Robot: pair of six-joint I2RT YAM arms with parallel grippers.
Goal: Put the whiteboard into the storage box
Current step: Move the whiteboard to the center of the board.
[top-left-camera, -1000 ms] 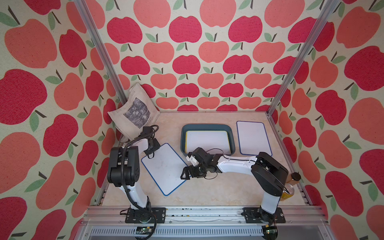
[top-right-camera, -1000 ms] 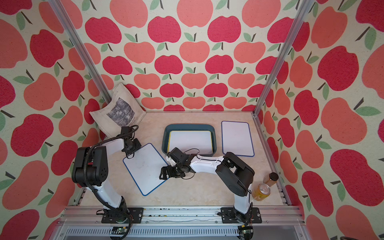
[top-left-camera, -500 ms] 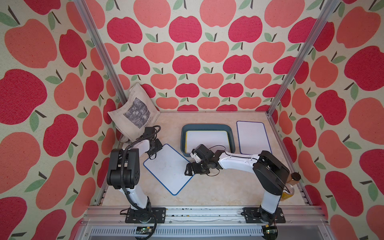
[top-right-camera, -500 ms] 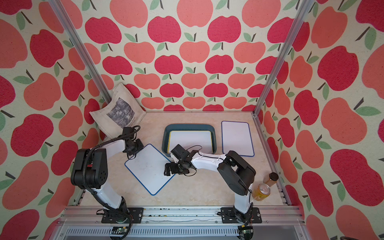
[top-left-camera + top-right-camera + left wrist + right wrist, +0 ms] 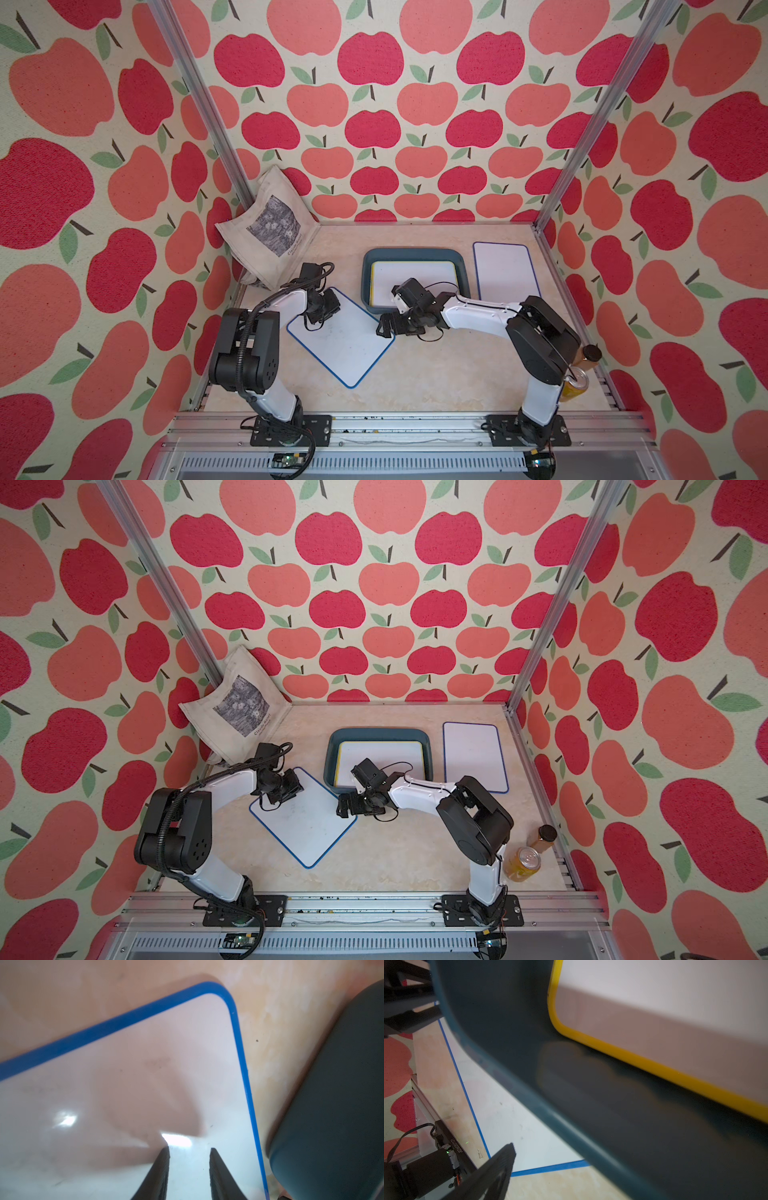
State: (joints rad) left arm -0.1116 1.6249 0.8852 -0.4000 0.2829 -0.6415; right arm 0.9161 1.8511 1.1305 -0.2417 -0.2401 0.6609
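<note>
Teal-blue plastic storage box [image 5: 415,252] [image 5: 378,731] [image 5: 332,1105] [image 5: 591,1105], shallow, rectangular, rounded corners: stood mid-table toward 12 o'clock (12 being the far wall) on the beige marbled tabletop [image 5: 436,374] [image 5: 395,854] in both top views. Contents: one white yellow-edged whiteboard [image 5: 415,274] [image 5: 380,756] [image 5: 654,1012], lying flat.

White rectangular blue-edged whiteboard [image 5: 343,340] [image 5: 305,820] [image 5: 124,1084] [image 5: 512,1122]: lay flat on the tabletop outside the storage box, at its 7 o'clock, turned diamond-wise. Its nearest edge was just beside the box's corner, a strip of table showing between them in the left wrist view.

Second blue-edged whiteboard [image 5: 505,270] [image 5: 473,756]: lay flat just beside the box at its 3 o'clock.

Black left gripper [image 5: 328,309] [image 5: 291,789] [image 5: 189,1167]: stood over the diamond-turned board near its 12 o'clock corner. Fingers [image 5: 162,1172] were a narrow gap apart, bare white surface between them, nothing held; contact with the board could not be told.

Black right gripper [image 5: 384,328] [image 5: 343,806]: was at the same board's 3 o'clock corner, jaws spread wide, holding nothing; contact could not be told. One finger [image 5: 494,1172] showed in the right wrist view.

Beige canvas tote bag [image 5: 270,228] [image 5: 237,706], grey print: leaned in the 10 o'clock corner.

Amber jar [image 5: 588,357] [image 5: 544,837], dark lid, and yellow can [image 5: 575,382] [image 5: 525,862]: stood at 4 o'clock.
</note>
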